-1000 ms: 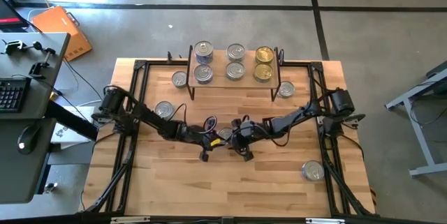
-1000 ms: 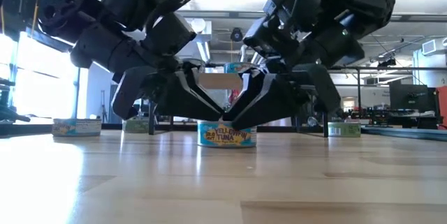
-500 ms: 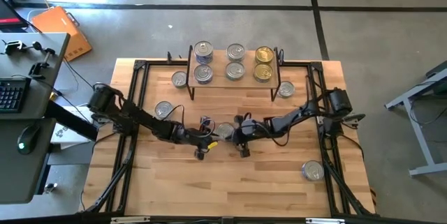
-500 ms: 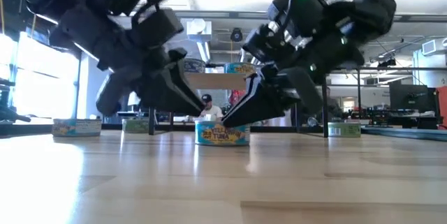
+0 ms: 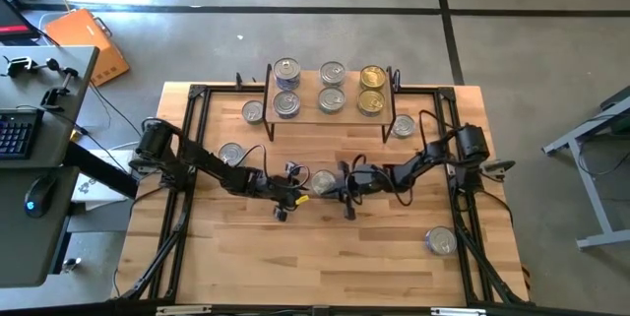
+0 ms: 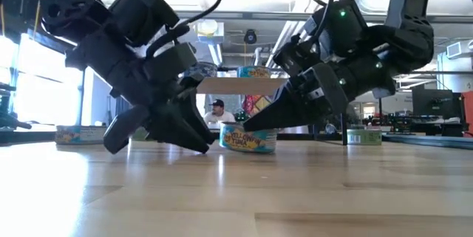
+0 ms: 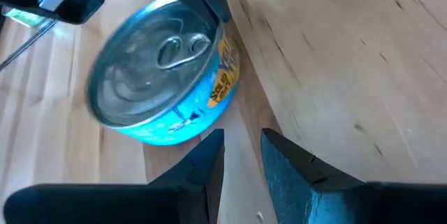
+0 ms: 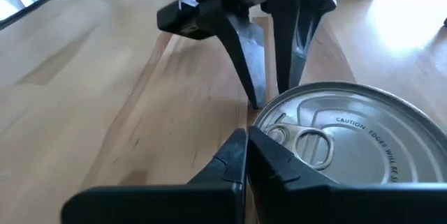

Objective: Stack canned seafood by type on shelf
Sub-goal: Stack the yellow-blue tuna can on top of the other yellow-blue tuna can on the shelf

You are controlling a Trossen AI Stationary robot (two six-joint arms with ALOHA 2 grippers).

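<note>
the tuna tin (image 5: 323, 180) lies on the bench (image 5: 394, 257) between both arms, well before the shelf (image 5: 330, 109). the right end effector (image 8: 246, 155) has its fingers pressed together, pinching the tin's rim. the left end effector (image 7: 241, 155) stands narrow beside it. to lift well, the right one should open wide and straddle the tin. the tin is flat, with a silver pull-tab lid and a blue label.

"CAUTION: EDGE…", seemingly, on tin lid (image 8: 363, 137)
</note>
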